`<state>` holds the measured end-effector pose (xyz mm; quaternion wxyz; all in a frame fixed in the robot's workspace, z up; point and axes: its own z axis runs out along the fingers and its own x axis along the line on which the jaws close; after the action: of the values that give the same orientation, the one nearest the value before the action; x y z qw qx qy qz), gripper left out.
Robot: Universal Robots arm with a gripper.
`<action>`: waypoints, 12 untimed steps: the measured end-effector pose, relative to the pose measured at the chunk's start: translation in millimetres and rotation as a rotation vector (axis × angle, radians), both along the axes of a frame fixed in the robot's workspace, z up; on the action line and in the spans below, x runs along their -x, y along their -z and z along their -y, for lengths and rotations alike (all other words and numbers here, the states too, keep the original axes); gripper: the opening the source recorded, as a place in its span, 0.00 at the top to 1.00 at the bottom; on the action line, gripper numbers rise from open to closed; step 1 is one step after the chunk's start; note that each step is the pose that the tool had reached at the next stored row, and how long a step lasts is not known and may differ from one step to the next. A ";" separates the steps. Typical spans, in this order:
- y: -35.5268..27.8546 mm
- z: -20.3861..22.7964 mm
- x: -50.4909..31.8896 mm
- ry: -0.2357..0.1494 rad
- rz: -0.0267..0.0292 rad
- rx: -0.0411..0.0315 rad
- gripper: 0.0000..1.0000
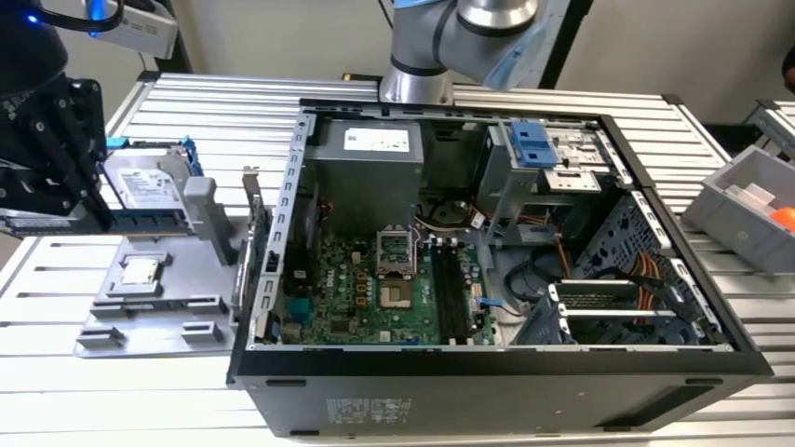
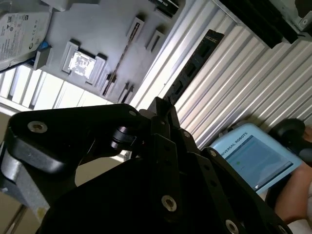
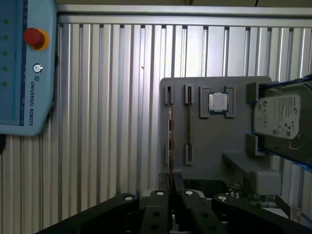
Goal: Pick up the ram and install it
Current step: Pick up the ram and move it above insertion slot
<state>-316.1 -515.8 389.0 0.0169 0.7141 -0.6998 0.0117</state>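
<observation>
Ram [image 2: 195, 64] grasped by gripper [image 3: 171, 187]
Clenched on one end; stick runs along grey tray [image 3: 219, 141] edge, near hard drive [image 3: 282, 119].

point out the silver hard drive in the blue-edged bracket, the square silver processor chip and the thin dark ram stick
silver hard drive [image 1: 152, 190]: exterior view, its labelled face
square silver processor chip [image 3: 218, 102]: first wrist view, centre of its top
thin dark ram stick [image 3: 169, 141]: first wrist view, its narrow edge

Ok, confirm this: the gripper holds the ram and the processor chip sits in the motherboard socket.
Wrong on the chip. The gripper does hold the ram, but the processor chip sits on the grey holder beside the case; the exterior view shows it.
</observation>
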 end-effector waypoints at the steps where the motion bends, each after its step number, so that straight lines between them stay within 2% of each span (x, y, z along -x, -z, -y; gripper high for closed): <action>1: 0.0 0.0 -1.8 0.000 0.0000 0.0000 1.00; 12: 0.0 0.0 -19.7 0.000 0.0000 0.0000 1.00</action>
<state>-296.4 -515.8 389.0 0.0169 0.7141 -0.6998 0.0117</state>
